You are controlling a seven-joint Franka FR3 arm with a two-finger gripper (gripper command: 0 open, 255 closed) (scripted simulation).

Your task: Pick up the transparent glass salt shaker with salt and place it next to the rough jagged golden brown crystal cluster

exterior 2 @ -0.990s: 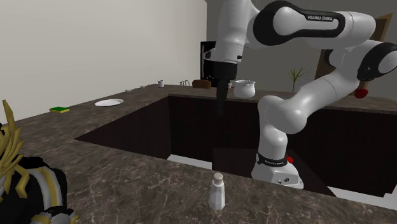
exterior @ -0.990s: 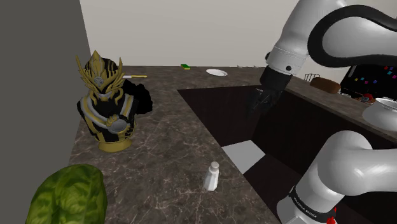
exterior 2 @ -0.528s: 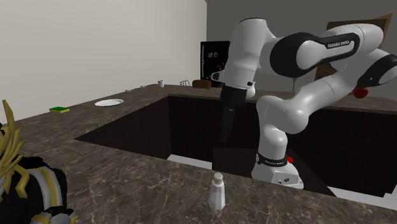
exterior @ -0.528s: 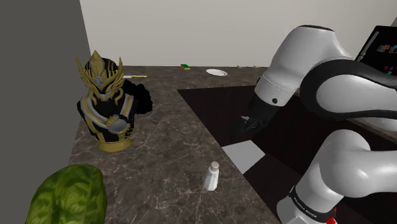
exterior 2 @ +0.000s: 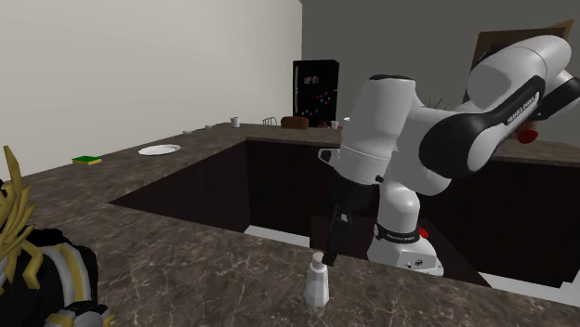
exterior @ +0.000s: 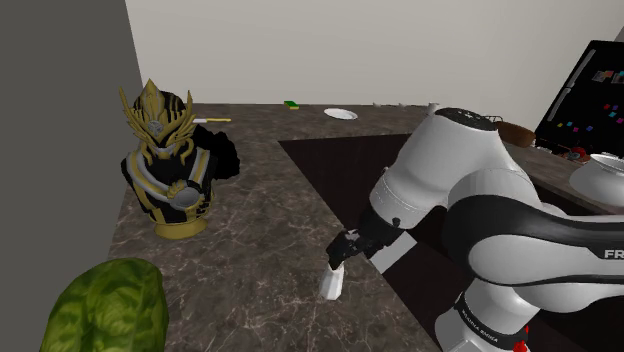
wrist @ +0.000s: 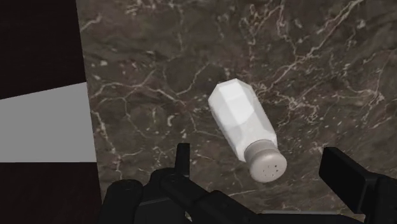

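Salt shaker: one, white faceted body, grey perforated cap. It stands upright on the counter, just beside the edge of the dark sunken recess.

Everything else, one of each, biggest first:
- counter: dark veined marble, wraps around the recess
- white arm
- black fridge, far end of the room
- black-and-gold armoured bust, on the counter toward the shoulder view's left, well apart from the shaker
- green leafy lump, shoulder view's lower left corner
- white plate, far side of the counter
- green sponge, near the plate

Arm pose: folded forward over the recess. The big white joint sits high and the forearm slopes down toward the counter edge. The black hand is tilted, directly above the shaker.

Fingers: spread wide. In the wrist view the shaker's cap sits between them with a clear gap on each side, so there is no contact and nothing is held.
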